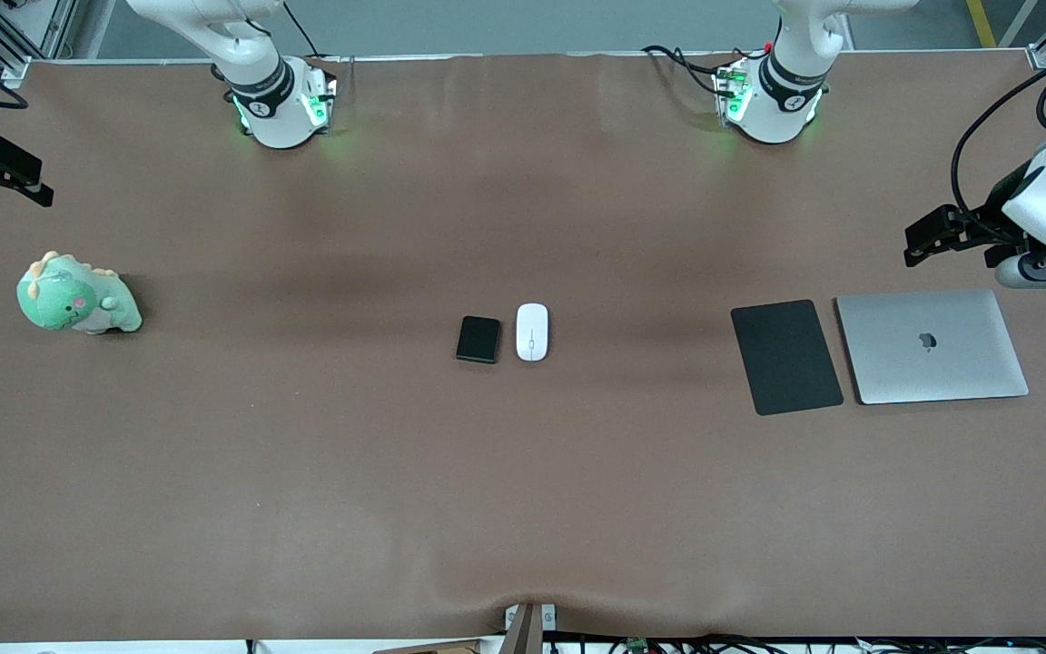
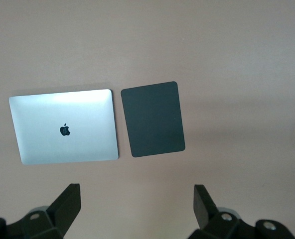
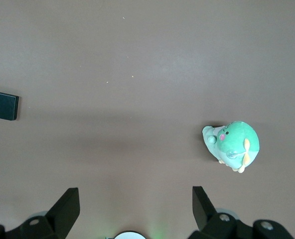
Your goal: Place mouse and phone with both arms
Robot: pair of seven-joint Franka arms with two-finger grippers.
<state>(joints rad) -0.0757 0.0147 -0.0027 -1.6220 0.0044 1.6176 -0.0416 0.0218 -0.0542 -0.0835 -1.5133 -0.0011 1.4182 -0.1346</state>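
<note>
Your right gripper (image 3: pixel 130 211) hangs wide open over the toy (image 1: pixel 76 295) at its end of the bench. Mid-bench, well clear of every edge, phone (image 1: pixel 478 340) and mouse (image 1: pixel 532 331) lie just beside each other, untouched (one per arm, probably). Your left gripper (image 2: pixel 137 211) hangs wide open over pad (image 2: pixel 153 119) and laptop (image 2: pixel 64 133).

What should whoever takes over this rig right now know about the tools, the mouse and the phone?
Left tool: open, empty, up over the table near the closed laptop and black pad.
Right tool: open, empty, up over the table near the green plush dinosaur.
Mouse and phone: side by side at mid-table, a small gap between them, the phone toward the right arm's end.
Done: nothing grasped.
Left: pick up and place both.
</note>
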